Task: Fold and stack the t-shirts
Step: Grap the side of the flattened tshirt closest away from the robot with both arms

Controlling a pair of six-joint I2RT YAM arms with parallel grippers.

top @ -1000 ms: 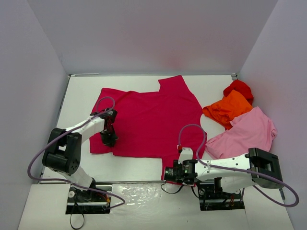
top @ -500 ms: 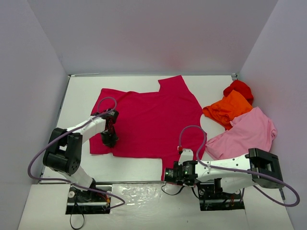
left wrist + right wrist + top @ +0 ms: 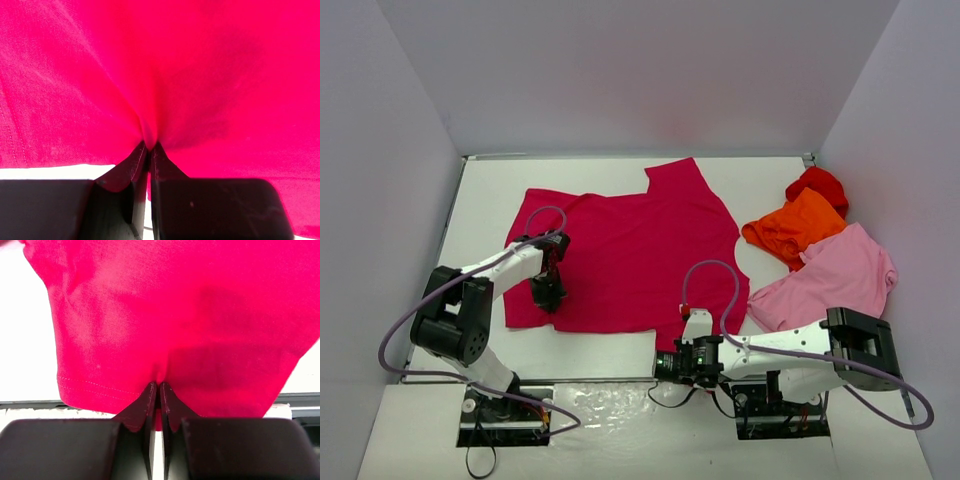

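The crimson-magenta t-shirt (image 3: 630, 250) lies spread flat across the middle of the table. My left gripper (image 3: 546, 292) is shut on its left part near the hem; the left wrist view shows the cloth (image 3: 160, 75) pinched between the closed jaws. My right gripper (image 3: 667, 364) is shut on the shirt's near right corner at the table's front edge; the right wrist view shows the hem (image 3: 165, 330) gripped in the jaws. At the right lie the light pink shirt (image 3: 830, 280), the orange shirt (image 3: 795, 225) and the red shirt (image 3: 818, 185), crumpled.
White walls close in the table on the left, back and right. The table's front edge (image 3: 590, 380) runs just behind the arm bases. Purple cables loop over both arms.
My right gripper has moved a little left along the front edge with the corner in it. The shirt has shifted slightly left. My left gripper has stayed almost in place.
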